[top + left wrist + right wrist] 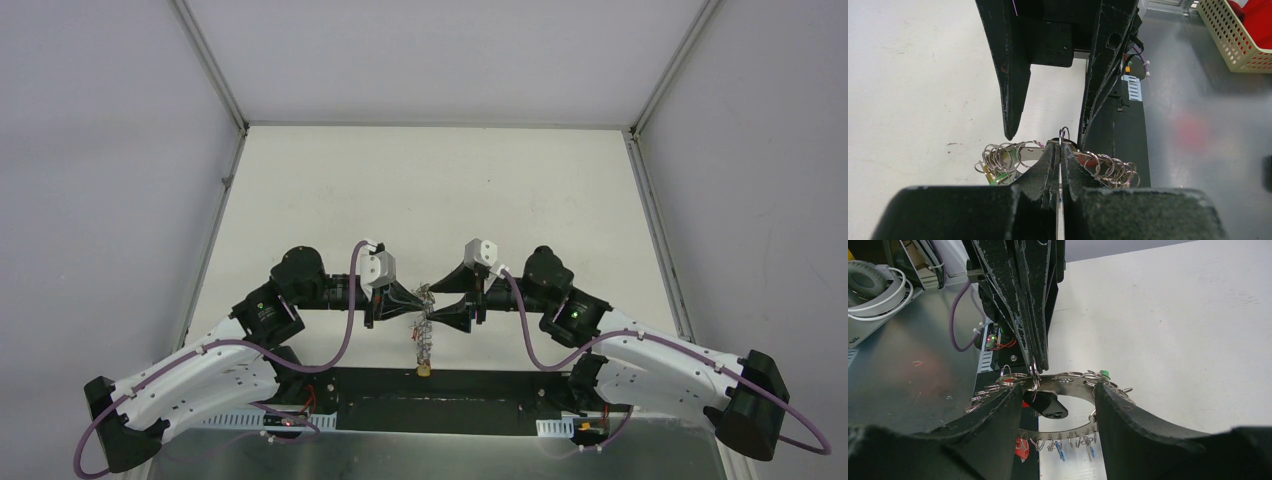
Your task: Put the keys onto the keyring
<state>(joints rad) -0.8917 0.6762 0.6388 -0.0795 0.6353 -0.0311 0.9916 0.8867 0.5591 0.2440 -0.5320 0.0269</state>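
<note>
Above the table — left pincer pinched on the keyring, right pincer clamping the keyring.

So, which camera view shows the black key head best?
The right wrist view. There the black key head hangs clear inside the keyring, between the right tool's fingers. The left wrist view hides it behind the shut left tool; the top view shows only a small tangle where the tools meet.

The right gripper hides both sides of the keyring.
</note>
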